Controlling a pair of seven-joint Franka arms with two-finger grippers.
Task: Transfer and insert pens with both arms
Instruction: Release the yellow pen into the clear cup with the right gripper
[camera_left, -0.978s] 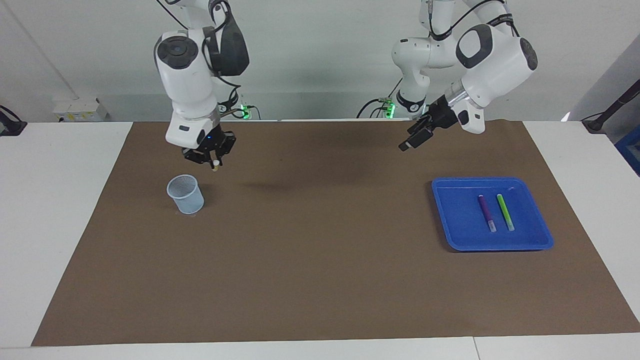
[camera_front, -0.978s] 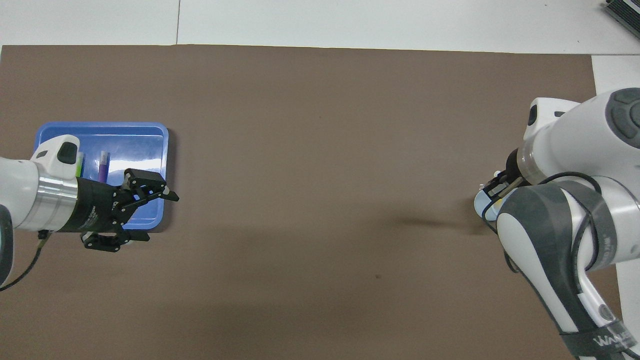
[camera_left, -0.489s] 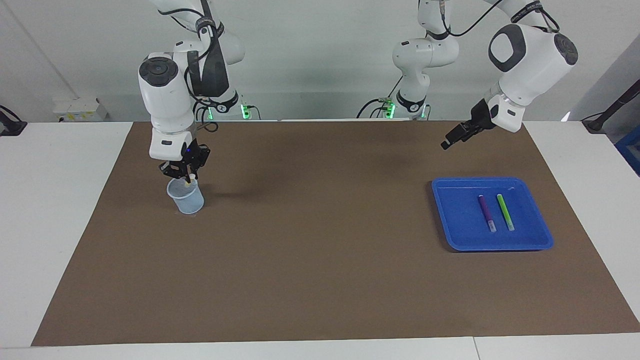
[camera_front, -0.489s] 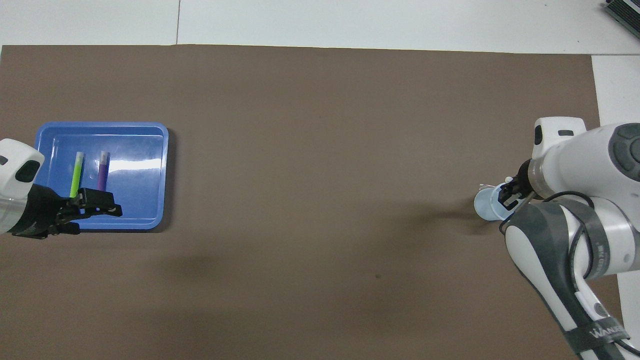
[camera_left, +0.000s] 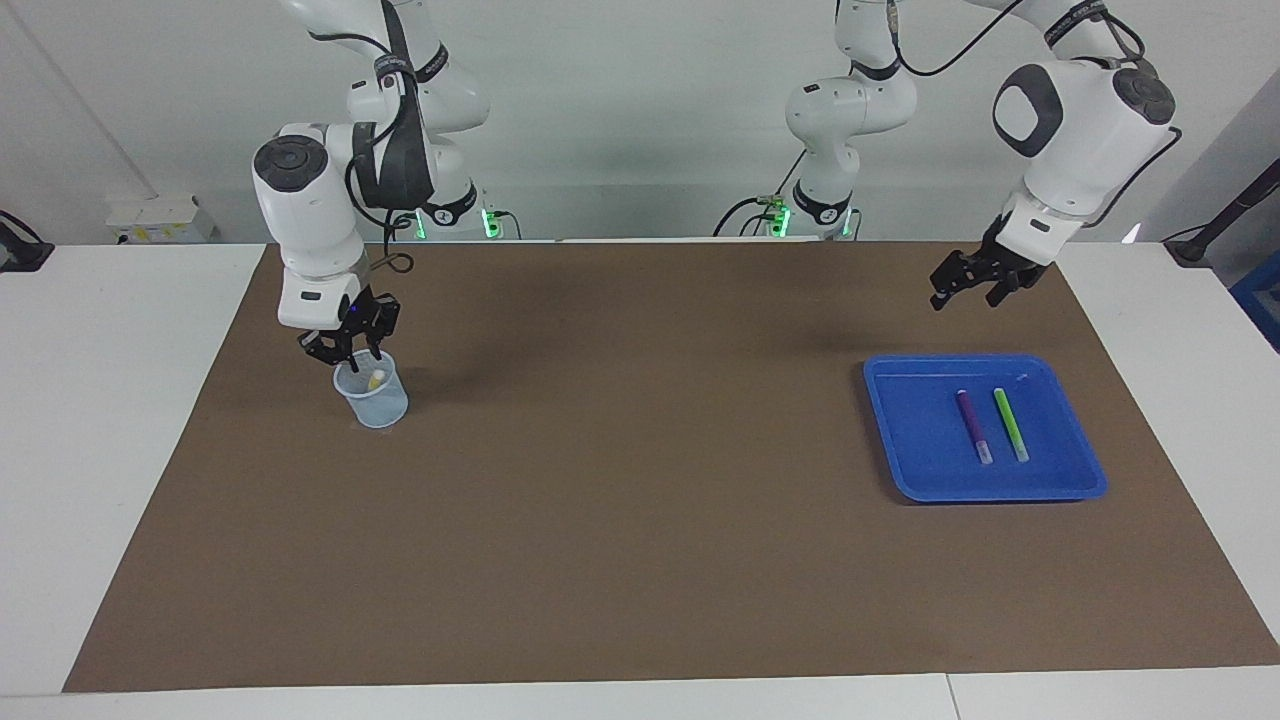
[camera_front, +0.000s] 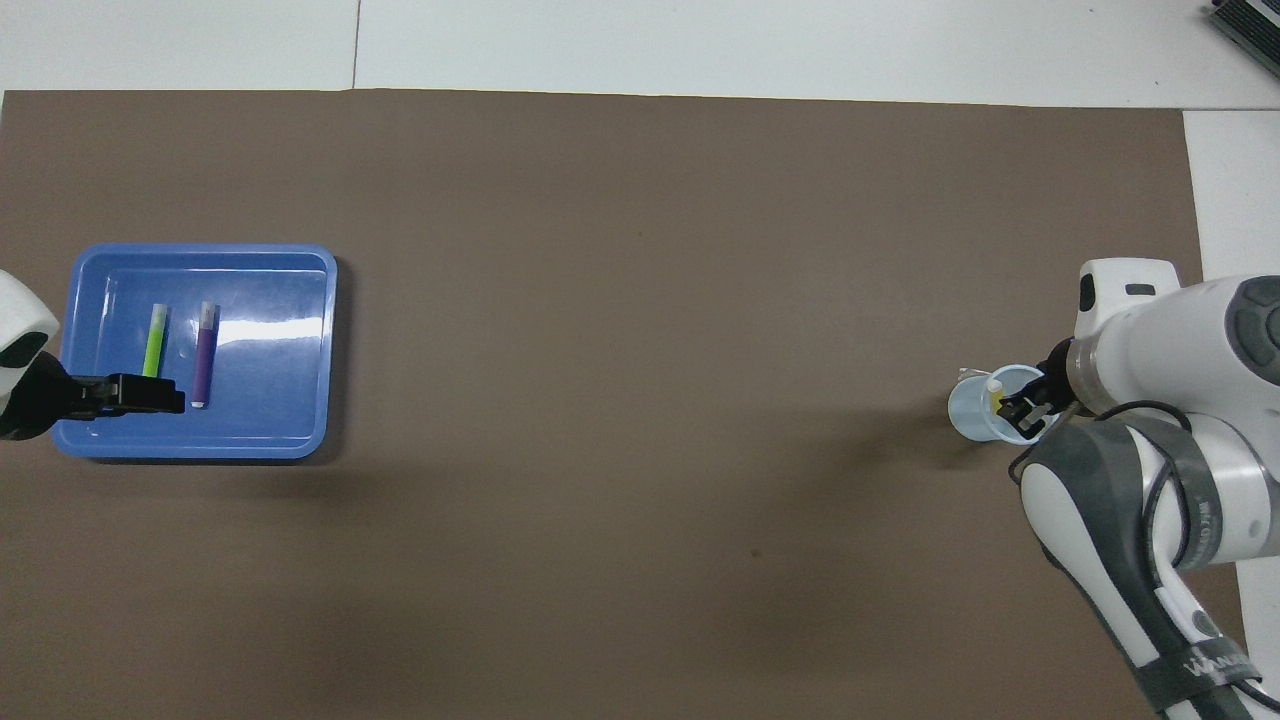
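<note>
A brown mat (camera_left: 640, 520) (camera_front: 640, 300) covers most of the white table (camera_left: 100, 420) (camera_front: 700, 40). A blue tray (camera_left: 905, 440) (camera_front: 290, 350), rectangular with rounded corners and a raised rim, lies flat on the mat toward the left arm's end of the table. A pale blue translucent cup (camera_left: 375, 402) (camera_front: 968, 415) stands upright on the mat toward the right arm's end, well apart from the tray. A grey wall (camera_left: 640, 120) rises at the robots' edge of the table.

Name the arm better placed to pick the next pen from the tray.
Left. The left gripper, open, hangs by the blue tray holding the purple pen and green pen; the right gripper is over the cup.
</note>
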